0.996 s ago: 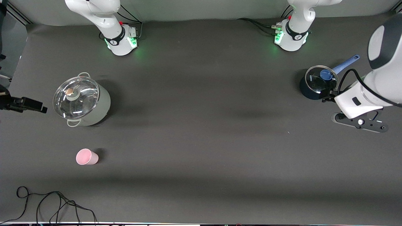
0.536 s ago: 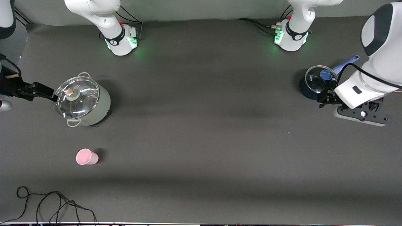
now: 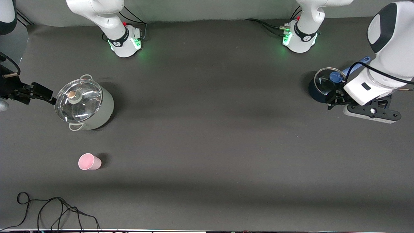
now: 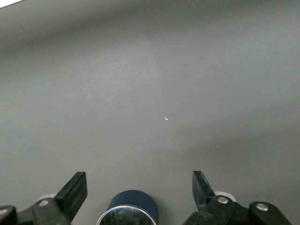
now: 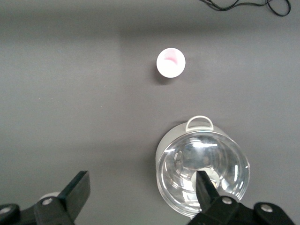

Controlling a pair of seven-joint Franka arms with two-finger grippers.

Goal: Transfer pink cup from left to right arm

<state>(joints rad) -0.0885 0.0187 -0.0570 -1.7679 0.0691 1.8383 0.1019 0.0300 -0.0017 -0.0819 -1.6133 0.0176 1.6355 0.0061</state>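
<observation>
Pink cup stands upright toward the right arm's end of the table, nearer the front camera than the grey lidded pot. Right gripper, jaws wide, hovers beside that pot, well apart from the cup. Left gripper, jaws wide, hangs over the dark blue pot.

The front camera looks down from high across the dark grey desk, facing both white arm bases. The right wrist camera looks down from above, sharing the lidded grey-green metal pot and small pale-pink tapered cup. The left wrist camera sits lower, sharing the dark blue glass-lidded saucepan.
</observation>
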